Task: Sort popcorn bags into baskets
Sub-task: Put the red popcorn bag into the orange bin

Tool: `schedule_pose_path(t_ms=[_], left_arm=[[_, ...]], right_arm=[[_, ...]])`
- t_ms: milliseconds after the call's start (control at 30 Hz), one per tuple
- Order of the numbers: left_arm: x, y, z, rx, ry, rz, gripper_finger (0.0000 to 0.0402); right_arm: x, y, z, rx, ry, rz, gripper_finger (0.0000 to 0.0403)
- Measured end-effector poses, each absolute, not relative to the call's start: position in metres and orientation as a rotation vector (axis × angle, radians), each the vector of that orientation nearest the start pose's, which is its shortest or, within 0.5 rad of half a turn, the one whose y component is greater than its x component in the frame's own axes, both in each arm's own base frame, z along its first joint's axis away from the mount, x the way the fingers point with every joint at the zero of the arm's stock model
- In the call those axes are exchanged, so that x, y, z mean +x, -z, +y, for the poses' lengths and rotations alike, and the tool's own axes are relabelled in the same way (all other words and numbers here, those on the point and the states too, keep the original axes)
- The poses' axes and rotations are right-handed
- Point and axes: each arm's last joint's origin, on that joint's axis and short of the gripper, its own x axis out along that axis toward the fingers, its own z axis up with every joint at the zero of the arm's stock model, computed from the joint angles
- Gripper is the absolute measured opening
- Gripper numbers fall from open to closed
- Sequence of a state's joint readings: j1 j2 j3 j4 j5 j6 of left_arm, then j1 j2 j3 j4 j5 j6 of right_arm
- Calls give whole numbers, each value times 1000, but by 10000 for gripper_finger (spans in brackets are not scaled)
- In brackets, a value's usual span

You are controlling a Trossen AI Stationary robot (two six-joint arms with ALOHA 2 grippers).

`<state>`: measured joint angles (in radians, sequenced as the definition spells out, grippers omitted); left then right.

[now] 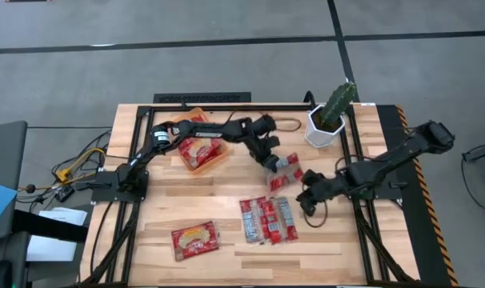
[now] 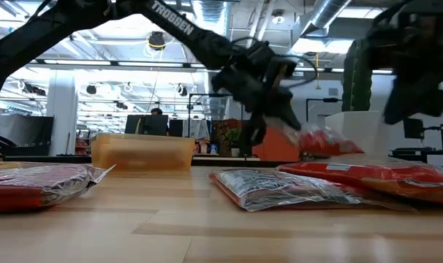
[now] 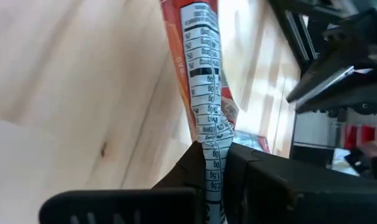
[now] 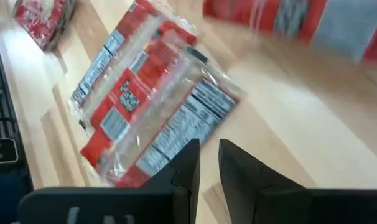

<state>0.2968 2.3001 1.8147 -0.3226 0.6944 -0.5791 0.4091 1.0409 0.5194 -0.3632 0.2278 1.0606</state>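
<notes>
From above, a popcorn packet is clamped by the left gripper, open tabletop between it and the orange basket far-left. Level across the table, it seems to be lifted clear. The right gripper is held just right of the grouped packets, jaws nearly together, empty.

A wooden desk with a black frame stands on grey floor. A green cactus in a white pot sits at its one o'clock corner. Cables trail off at nine o'clock.
</notes>
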Motion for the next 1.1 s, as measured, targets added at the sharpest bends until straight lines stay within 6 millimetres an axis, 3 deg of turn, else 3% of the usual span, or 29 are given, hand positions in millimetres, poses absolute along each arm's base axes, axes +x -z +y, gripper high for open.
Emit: schedule_pose_path(t_ms=[167,267,433,600,700,900,1000,1100], left_arm=[[489,-224,137,-837,195,827,2],[471,-260,138,-736,197,901,2],[417,-323,149,-520,23,958,1],[352,-358,155,-489,-124,967,1],[304,-355,157,-521,-254,995,1],[226,-317,147,-642,-420,908,1],[201,-290,142,-707,-461,873,0],[188,-265,138,-751,-444,844,0]], right_arm=[[158,-189,78,706,373,802,85],[153,-188,81,711,405,809,85],[153,-183,83,688,420,838,85],[157,-176,83,669,451,859,85],[158,-173,84,651,462,875,85],[161,-168,86,641,469,885,85],[162,-168,87,643,466,883,85],[162,-168,87,646,461,879,85]])
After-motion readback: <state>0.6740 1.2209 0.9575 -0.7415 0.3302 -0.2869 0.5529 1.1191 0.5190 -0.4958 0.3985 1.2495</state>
